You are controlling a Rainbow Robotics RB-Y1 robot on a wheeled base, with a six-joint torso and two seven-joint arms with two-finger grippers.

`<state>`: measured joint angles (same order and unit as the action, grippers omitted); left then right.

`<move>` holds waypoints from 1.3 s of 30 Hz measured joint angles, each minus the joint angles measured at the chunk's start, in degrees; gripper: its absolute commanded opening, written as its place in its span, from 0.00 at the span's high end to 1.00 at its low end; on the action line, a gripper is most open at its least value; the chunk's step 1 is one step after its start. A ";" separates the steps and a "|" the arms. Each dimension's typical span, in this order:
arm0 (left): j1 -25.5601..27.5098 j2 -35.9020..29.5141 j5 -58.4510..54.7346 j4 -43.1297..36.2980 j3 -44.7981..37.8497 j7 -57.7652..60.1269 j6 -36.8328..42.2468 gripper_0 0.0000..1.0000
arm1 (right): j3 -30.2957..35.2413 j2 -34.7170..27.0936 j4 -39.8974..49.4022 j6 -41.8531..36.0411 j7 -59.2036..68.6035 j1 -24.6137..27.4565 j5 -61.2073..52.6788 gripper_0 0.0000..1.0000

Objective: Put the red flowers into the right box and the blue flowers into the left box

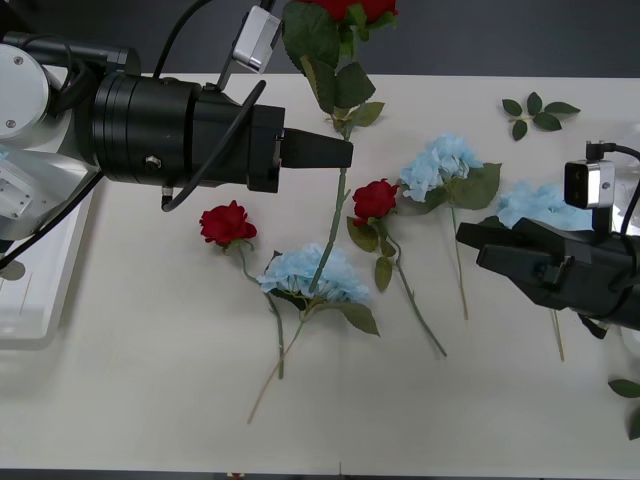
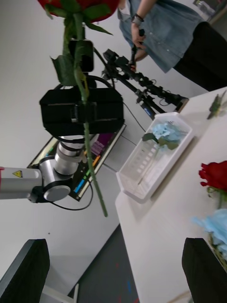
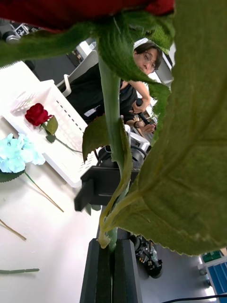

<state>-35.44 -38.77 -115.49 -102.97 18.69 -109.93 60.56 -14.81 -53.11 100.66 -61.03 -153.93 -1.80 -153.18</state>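
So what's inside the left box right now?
One blue flower lies in the left box, its stem running along the floor. In the front view the left arm covers most of that box, so anything else there is hidden.

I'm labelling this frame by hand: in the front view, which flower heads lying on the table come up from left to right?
Red rose → blue flower → red rose → blue flower → blue flower.

red flowers [image 1: 228,222]: deep red, green stems | blue flowers [image 1: 312,273]: pale blue
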 measured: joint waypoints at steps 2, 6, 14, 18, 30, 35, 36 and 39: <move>0.00 0.00 0.00 0.00 0.00 0.00 0.00 1.00 | -0.03 1.73 1.41 0.00 0.00 0.44 0.00 0.19; 0.00 0.00 0.00 0.00 0.00 0.00 0.00 1.00 | -1.66 4.85 2.95 0.75 0.00 0.60 0.00 0.18; 0.00 0.00 0.00 -0.01 0.00 0.00 0.00 1.00 | -8.62 9.65 5.36 10.49 0.00 0.25 2.99 0.18; 0.00 0.00 0.00 -0.01 0.00 0.00 0.00 1.00 | -10.42 12.02 5.77 14.78 0.00 -1.45 3.83 0.19; 0.00 0.00 0.00 -0.01 0.00 0.00 0.00 1.00 | -13.13 17.09 5.77 19.61 0.00 -6.85 5.68 0.19; 0.00 0.00 0.00 -0.01 0.00 0.00 0.00 1.00 | -13.19 17.71 5.77 19.68 0.00 -7.26 6.57 0.19; 0.00 0.00 0.00 -0.01 0.00 0.00 0.00 1.00 | -13.25 17.71 5.77 19.84 0.00 -7.26 6.57 0.21; 0.00 0.00 0.00 -0.01 0.00 0.00 0.00 1.00 | -14.09 17.71 5.77 21.09 0.00 -7.26 6.57 0.44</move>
<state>-35.44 -38.77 -115.50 -102.98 18.69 -109.93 60.56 -28.90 -35.40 106.42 -39.94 -153.93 -9.06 -146.60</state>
